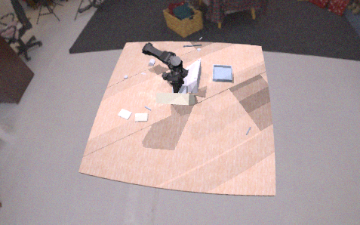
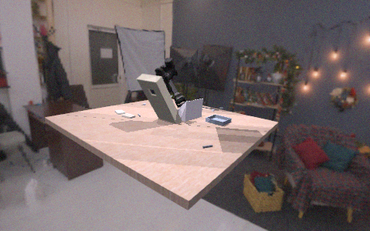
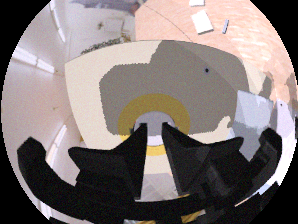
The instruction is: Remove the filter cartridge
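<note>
Evidently my pincer [image 1: 176, 90] [image 2: 180, 102] [image 3: 153, 125] is clamped on the grey round cartridge [image 3: 155, 118], which sits inside the yellow ring [image 3: 128, 111] on the leaning panel [image 1: 174, 99] [image 2: 159, 98] [image 3: 82, 95]; the blue tray [image 1: 222, 80] [image 2: 219, 122] lies apart on the counter [image 1: 207, 158] [image 2: 166, 159] [image 3: 165, 17].
</note>
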`<state>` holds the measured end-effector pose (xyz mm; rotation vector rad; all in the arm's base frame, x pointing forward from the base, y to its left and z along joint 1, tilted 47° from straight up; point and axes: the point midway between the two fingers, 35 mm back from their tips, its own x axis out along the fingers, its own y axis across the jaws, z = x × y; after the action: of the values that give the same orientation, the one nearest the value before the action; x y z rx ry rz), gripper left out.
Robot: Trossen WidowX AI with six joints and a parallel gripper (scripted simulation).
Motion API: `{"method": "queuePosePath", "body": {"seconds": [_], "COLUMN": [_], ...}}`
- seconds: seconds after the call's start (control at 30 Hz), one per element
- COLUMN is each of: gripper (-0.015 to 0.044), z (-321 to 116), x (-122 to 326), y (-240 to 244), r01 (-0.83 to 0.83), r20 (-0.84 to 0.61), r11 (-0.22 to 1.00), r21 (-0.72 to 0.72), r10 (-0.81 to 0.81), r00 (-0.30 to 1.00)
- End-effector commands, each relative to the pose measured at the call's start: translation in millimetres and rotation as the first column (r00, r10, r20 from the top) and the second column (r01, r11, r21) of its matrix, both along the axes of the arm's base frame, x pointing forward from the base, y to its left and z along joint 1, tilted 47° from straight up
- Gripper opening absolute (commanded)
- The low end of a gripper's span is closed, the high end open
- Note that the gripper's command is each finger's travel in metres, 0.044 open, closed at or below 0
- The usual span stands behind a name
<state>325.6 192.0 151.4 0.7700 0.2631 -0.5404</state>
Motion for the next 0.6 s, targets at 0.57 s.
{"method": "queuePosePath", "body": {"seconds": [0.57], "gripper": [0.0000], "z": [30.3], "x": [-59.6], "y": [27.0], "r01": [0.012], "r20": [-0.012], "r11": [1.000], "r21": [0.022], "r10": [-0.011], "r00": [1.000]}}
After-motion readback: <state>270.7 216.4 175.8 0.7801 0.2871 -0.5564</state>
